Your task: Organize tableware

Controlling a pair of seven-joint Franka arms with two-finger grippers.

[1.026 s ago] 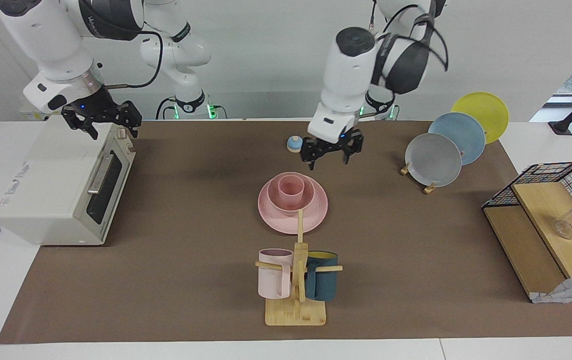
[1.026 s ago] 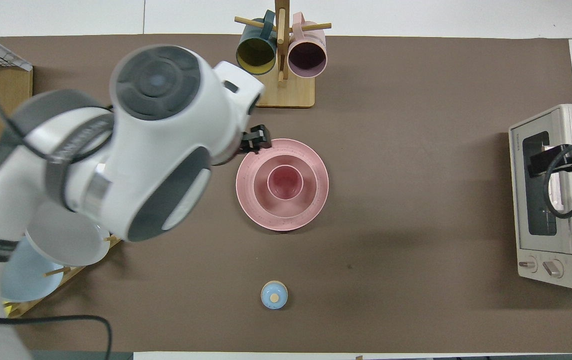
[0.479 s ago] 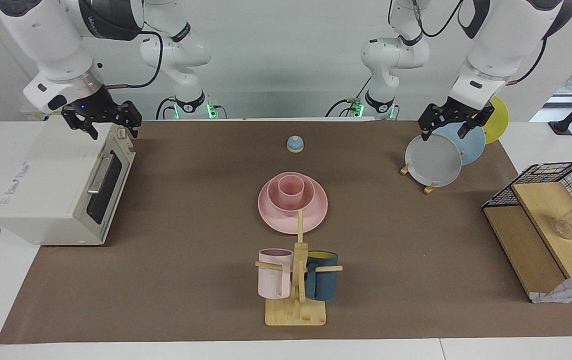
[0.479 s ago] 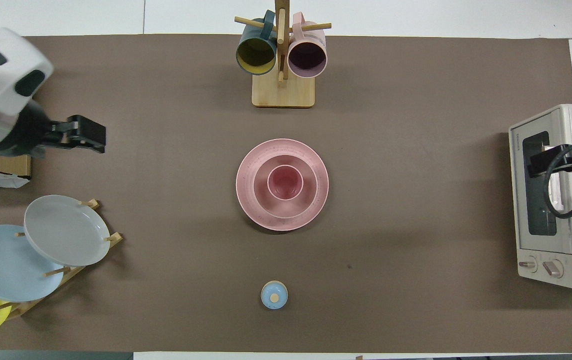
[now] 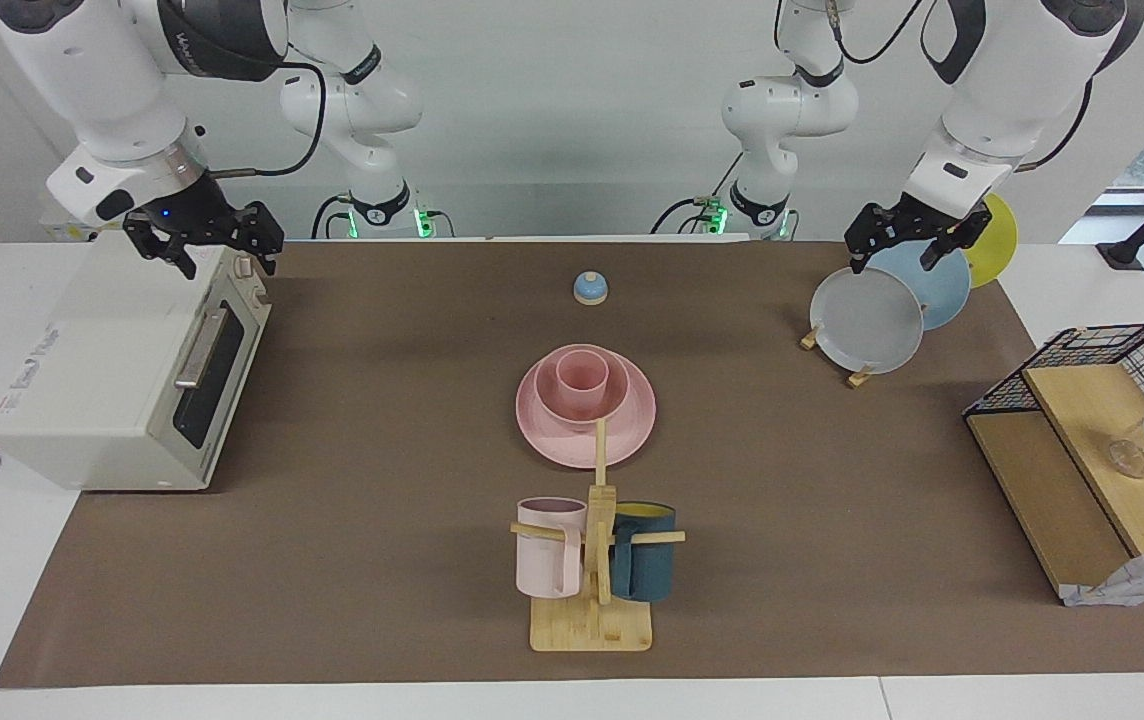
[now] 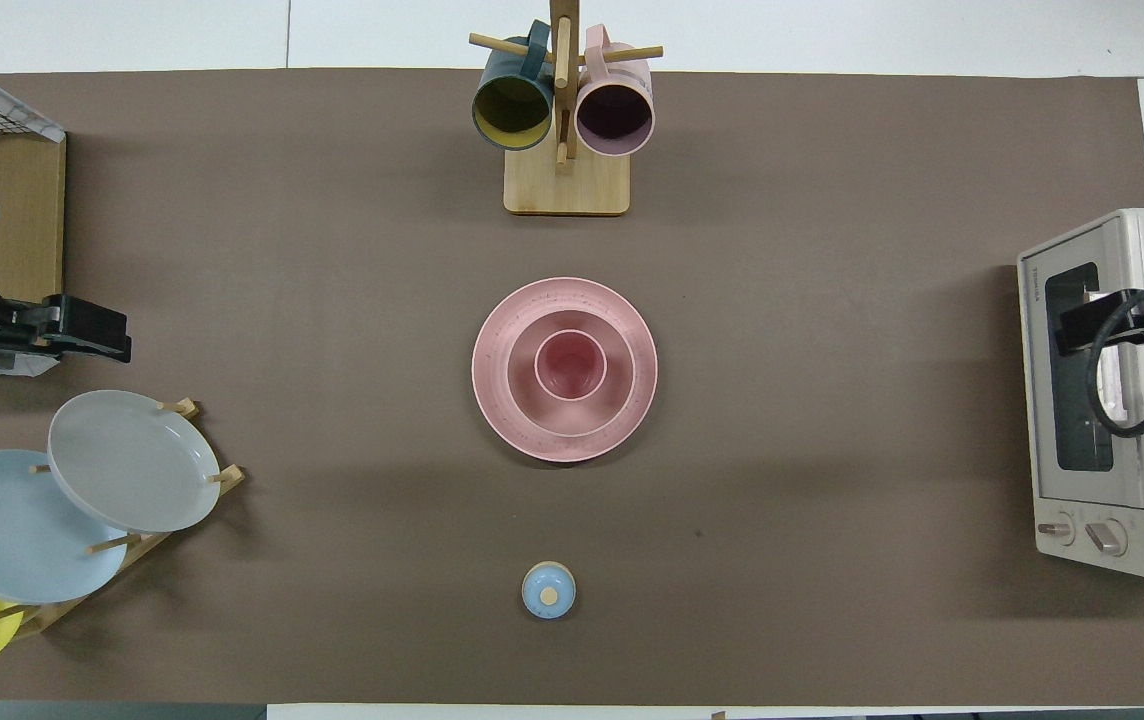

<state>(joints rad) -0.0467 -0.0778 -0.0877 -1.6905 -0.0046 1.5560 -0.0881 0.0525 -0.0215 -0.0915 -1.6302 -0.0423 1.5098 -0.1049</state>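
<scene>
The pink plate lies in the middle of the brown mat. The pink bowl sits on it and the pink cup stands upright in the bowl. The overhead view shows the same stack: plate, bowl, cup. My left gripper is open and empty in the air over the plate rack, away from the pink set; it also shows in the overhead view. My right gripper is open and empty over the toaster oven, and waits there.
A wooden mug tree with a pale pink and a dark blue mug stands farther from the robots than the pink set. A small blue knob lies nearer. Plate rack, toaster oven and wire shelf stand at the table's ends.
My left arm has swung away from over the pink set to the plate rack at its own end of the table. The pink set and the right arm have not moved.
</scene>
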